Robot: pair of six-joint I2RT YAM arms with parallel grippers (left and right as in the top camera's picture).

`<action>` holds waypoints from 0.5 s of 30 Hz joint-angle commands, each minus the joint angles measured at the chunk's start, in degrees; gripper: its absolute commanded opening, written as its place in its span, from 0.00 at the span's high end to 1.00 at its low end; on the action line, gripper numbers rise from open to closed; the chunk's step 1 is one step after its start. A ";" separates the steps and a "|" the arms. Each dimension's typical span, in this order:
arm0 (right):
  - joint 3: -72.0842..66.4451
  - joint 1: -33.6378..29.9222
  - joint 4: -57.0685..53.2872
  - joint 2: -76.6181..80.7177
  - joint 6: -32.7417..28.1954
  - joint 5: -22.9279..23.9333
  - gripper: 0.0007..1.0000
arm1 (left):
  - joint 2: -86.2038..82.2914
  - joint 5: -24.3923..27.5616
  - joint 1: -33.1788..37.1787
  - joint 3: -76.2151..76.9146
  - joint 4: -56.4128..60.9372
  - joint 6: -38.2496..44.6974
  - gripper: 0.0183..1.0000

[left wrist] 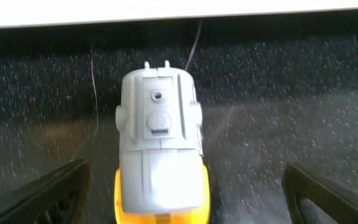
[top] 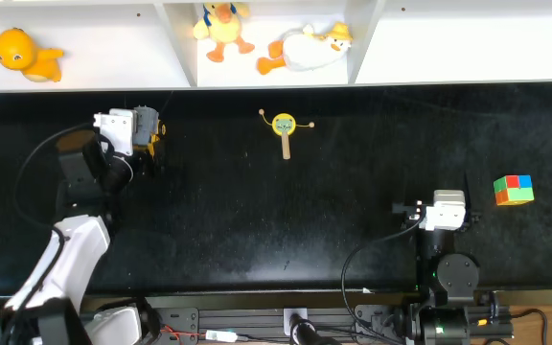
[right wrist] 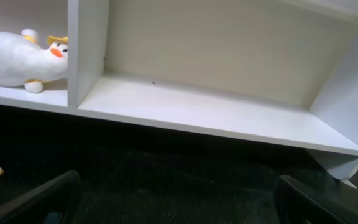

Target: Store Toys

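Currently, left pincer (left wrist: 185,190) spread wide around grey-yellow toy (left wrist: 159,143), right pincer (right wrist: 176,199) likewise apart, facing shelf (right wrist: 216,112).

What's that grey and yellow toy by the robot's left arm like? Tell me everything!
The grey and yellow plastic toy vehicle has a boxy grey top with a round knob and two small prongs, over a yellow base. It seems to rest upright on the black speckled mat, near the white shelf, between the open fingers of the left end effector, neither touching it.
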 commanded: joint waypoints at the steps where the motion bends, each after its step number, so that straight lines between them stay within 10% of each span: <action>1: -0.81 -0.28 0.31 -0.48 0.22 -0.42 0.00 | 3.23 -0.72 -0.20 0.50 2.64 -0.44 0.00; 9: -0.81 -0.28 0.31 -0.48 0.22 -0.42 0.01 | 8.59 -1.16 -0.20 3.10 2.95 -0.44 0.02; 15: -0.81 -0.28 0.31 -0.48 0.22 -0.42 0.00 | 8.96 -1.16 -0.20 3.13 3.32 -0.46 0.21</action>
